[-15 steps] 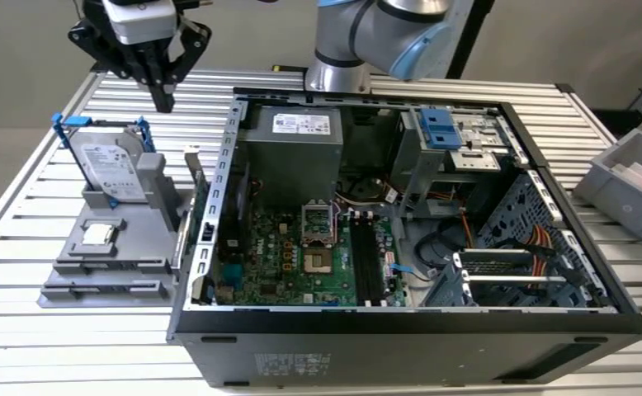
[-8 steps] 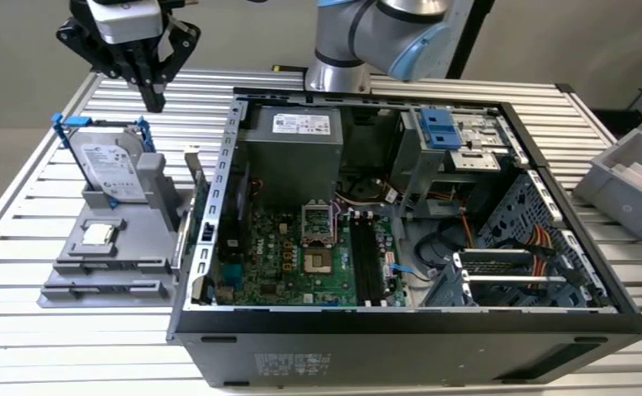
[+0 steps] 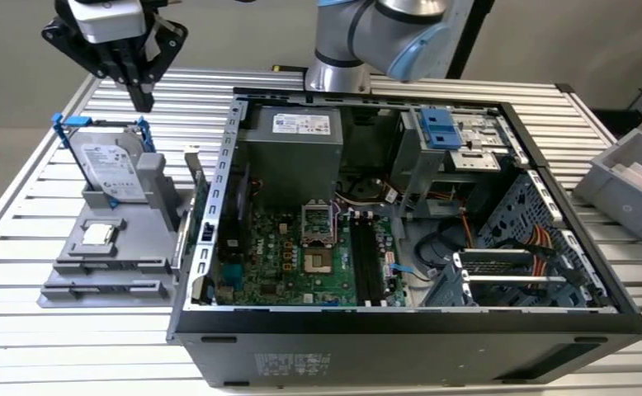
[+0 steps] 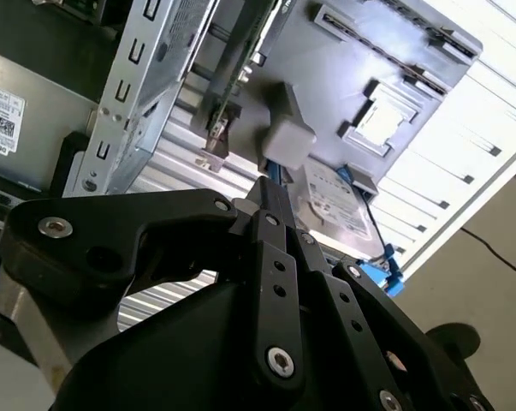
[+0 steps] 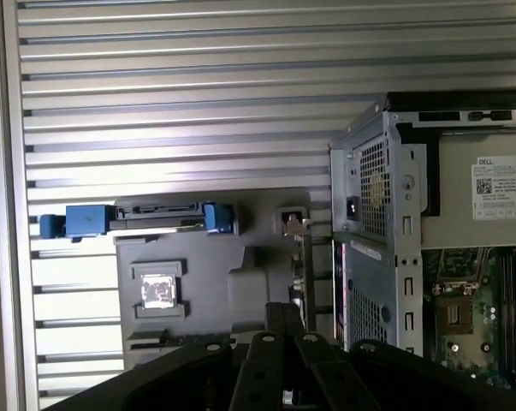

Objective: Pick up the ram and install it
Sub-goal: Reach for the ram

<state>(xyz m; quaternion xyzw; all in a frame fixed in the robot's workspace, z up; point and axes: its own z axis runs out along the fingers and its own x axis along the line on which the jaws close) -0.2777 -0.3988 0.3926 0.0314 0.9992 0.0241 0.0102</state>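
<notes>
The ram (image 3: 196, 198) is a thin greenish stick standing on edge in a long slot at the near end of the grey holder (image 3: 112, 264). In both wrist views it is seen edge-on (image 5: 301, 265) (image 4: 228, 86). My gripper (image 3: 143, 101) hangs high above the holder's far end, over the hard drive, fingers pointing down and shut with nothing between them. Its fingertips (image 5: 283, 315) (image 4: 270, 190) sit well above the ram and off to one side. The long black memory slots (image 3: 363, 256) lie on the motherboard inside the open case (image 3: 409, 326).
A silver hard drive in a blue frame (image 3: 112, 169) stands upright in the holder, with a small square processor chip (image 3: 99, 234) in front of it. A grey bin (image 3: 630, 186) holding something orange sits at the exterior view's right. The arm's base (image 3: 337, 74) rises behind the case.
</notes>
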